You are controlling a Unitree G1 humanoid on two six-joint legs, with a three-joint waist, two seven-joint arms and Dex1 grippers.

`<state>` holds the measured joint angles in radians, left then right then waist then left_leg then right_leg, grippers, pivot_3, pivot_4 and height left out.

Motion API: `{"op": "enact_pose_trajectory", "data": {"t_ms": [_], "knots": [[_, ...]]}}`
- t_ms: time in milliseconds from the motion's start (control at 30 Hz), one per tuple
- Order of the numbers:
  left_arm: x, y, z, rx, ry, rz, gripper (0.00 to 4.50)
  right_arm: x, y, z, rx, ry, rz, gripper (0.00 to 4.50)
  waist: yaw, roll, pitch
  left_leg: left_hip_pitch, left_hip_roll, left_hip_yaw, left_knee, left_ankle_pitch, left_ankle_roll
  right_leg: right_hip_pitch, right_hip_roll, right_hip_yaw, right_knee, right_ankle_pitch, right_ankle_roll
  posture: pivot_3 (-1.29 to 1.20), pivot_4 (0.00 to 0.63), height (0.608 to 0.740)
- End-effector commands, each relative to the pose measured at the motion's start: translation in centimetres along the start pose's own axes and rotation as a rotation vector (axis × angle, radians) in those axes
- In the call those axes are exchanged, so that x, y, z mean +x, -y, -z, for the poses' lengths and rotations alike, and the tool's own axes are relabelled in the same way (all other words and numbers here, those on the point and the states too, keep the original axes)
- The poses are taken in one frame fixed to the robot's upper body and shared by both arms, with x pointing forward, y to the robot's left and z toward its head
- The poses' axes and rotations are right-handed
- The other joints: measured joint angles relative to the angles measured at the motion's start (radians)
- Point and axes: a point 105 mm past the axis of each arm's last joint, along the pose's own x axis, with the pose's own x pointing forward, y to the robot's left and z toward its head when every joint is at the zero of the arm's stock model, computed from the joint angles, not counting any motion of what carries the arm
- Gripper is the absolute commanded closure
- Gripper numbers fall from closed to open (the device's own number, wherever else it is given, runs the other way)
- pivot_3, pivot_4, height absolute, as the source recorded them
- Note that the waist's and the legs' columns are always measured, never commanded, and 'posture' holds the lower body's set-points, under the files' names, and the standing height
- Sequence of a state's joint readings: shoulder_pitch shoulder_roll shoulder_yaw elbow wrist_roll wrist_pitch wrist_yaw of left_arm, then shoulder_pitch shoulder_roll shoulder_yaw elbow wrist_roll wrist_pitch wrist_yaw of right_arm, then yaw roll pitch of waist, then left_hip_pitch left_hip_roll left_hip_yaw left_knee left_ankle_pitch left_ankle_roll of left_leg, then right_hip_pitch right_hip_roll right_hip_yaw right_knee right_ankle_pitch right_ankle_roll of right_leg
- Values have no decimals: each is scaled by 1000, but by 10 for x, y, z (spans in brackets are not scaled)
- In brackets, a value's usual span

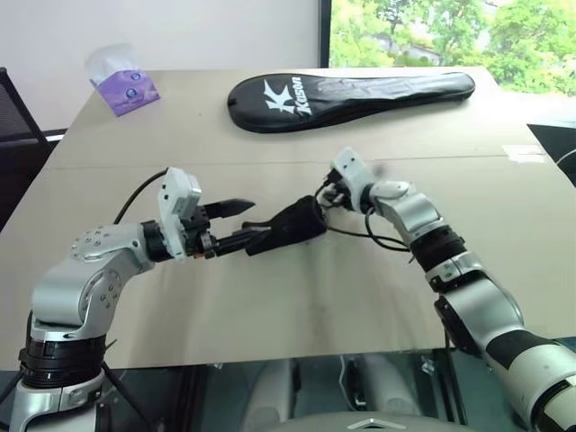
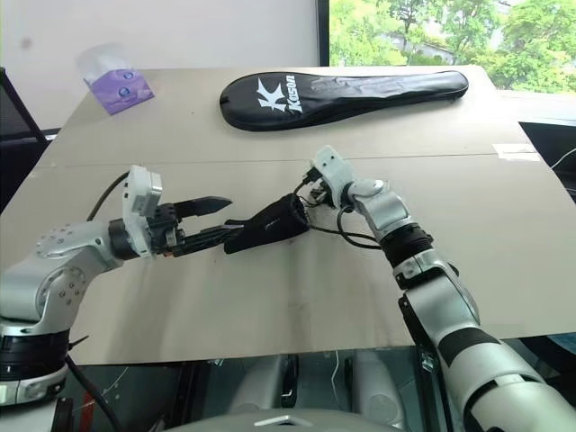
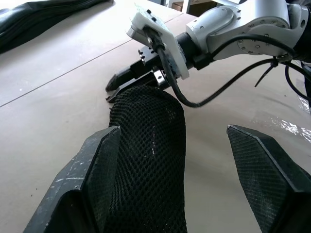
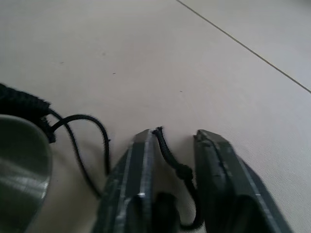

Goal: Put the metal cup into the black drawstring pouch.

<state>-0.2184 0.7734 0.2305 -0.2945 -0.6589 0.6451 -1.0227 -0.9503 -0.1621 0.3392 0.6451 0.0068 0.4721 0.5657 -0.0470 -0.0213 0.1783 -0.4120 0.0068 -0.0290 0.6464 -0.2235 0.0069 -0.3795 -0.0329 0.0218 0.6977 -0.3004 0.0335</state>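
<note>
The right gripper (image 4: 170,179) has its two fingers drawn close together around the thin cord (image 4: 170,155) of the black drawstring pouch (image 1: 292,225) — a narrow gap remains and the cord with its knot passes through it, so I judge it as pinching the cord and not the fabric. This gripper sits at the mouth end of the pouch, near the middle of the table (image 1: 270,306). In the right wrist view the metal cup (image 4: 19,170) shows just beside the cord, its shiny wall inside the black mesh rim, so the cup seems to be already in the pouch.

The left gripper (image 3: 170,160) is spread wide, and the closed end of the pouch lies between its fingers; one finger (image 3: 92,170) is against the mesh, but nothing is clamped.

The pouch lies with its long axis running from the left gripper to the right one, mouth toward the right. The right arm is the one at the cord — pulling it away from the left side would probably close the mouth.
</note>
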Motion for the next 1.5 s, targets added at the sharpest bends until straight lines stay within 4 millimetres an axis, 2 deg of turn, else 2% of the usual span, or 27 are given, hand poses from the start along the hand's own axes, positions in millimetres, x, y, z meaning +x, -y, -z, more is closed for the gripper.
{"op": "enact_pose_trajectory", "data": {"t_ms": [33,167,300,400,500,600,733,833,1000,1167,1300,1500], "knots": [[-2,1,-10,43,40,-13,856,-1,0,22,-66,-77,13,4461,2,0,0,0,0,0,0,0,0,0,0,0,0,0,0,0,150,740],[2,-1,-9,33,56,-15,856,-11,15,9,-46,-8,64,4461,6,0,0,-1,0,-1,0,0,0,0,-1,-1,0,0,0,0,150,740],[8,-1,-6,17,69,-7,856,-40,38,-21,37,147,131,4461,16,1,1,-4,-1,-4,1,0,0,0,-1,-1,-1,0,0,0,150,740],[17,-6,-9,6,91,-8,856,-71,50,-56,132,313,159,4461,18,2,2,-5,-1,-4,1,0,0,-1,-2,-2,-2,0,0,0,150,740],[29,-10,-11,-1,101,-6,856,-99,54,-84,181,429,173,4461,11,2,2,-5,-1,-4,0,0,0,-1,-2,-3,-2,0,0,0,150,740],[42,-15,-17,-26,134,-9,856,-119,48,-107,223,507,155,4461,8,2,2,-5,0,-3,0,0,0,-1,-1,-3,-2,0,0,0,150,740],[53,-21,-25,-47,161,-15,856,-128,42,-119,251,542,150,4461,7,2,2,-5,0,-3,0,0,0,-1,-1,-3,-2,0,0,0,150,740],[69,-25,-36,-42,194,-14,856,-135,35,-132,270,586,124,4461,10,2,2,-5,-1,-3,0,0,0,-1,-1,-3,-2,0,0,0,150,740],[113,-23,-66,-67,275,14,856,-143,15,-155,244,636,59,4461,22,2,2,-6,-2,-4,1,0,0,-1,0,-5,-2,0,0,0,150,740],[141,-21,-82,-77,316,40,856,-148,2,-167,227,661,24,4461,13,2,2,-6,-2,-4,0,0,0,-2,0,-5,-2,0,0,0,150,740],[151,-19,-92,-56,347,63,856,-149,-1,-170,226,666,23,4461,9,2,2,-7,-2,-3,0,0,0,-2,0,-4,-2,0,0,0,150,740],[152,-21,-106,-60,407,79,856,-154,2,-173,224,679,49,4461,9,2,2,-7,-2,-3,0,0,0,-2,0,-4,-2,0,0,0,150,740]]}}
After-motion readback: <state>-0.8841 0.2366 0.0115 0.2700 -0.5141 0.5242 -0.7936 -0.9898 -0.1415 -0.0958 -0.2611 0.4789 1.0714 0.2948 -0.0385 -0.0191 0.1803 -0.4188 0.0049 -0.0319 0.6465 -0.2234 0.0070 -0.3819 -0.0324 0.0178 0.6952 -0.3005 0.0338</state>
